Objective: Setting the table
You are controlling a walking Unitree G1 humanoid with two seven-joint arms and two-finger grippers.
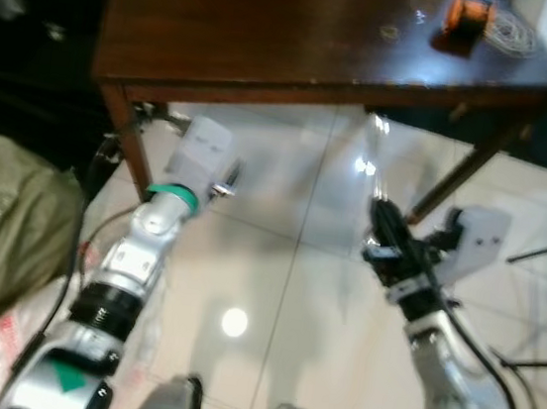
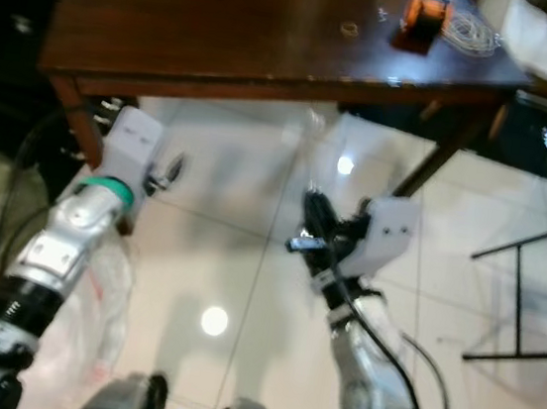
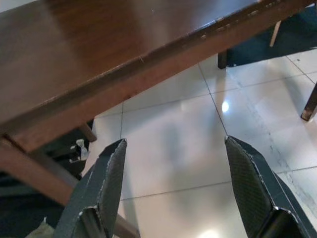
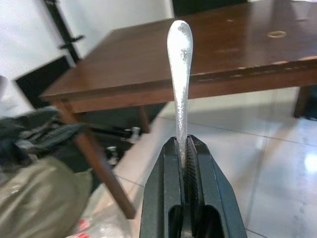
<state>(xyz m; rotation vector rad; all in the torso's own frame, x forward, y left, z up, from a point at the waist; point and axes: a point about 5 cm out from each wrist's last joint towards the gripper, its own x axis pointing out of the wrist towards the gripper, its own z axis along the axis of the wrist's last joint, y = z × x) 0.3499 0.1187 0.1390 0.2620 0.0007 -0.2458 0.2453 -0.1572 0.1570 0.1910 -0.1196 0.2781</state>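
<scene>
Carrying step: the right tool point(image 4: 187, 148) is clamped on a metal utensil handle point(image 4: 179, 74), the worktop point(image 4: 148, 54) just ahead; left tool point(image 3: 173, 198) gapes empty; next, reach over the worktop edge

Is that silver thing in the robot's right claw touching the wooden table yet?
Apart. In the left eye view the utensil in the right gripper is over the floor, short of the table edge.

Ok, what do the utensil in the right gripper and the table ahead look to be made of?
The utensil handle clamped in the right gripper looks like metal, silvery with a dull brushed sheen and pale highlights; which utensil it is cannot be told. The table looks like dark brown wood with a glossy varnish: faint grain and soft reflections on top.
</scene>
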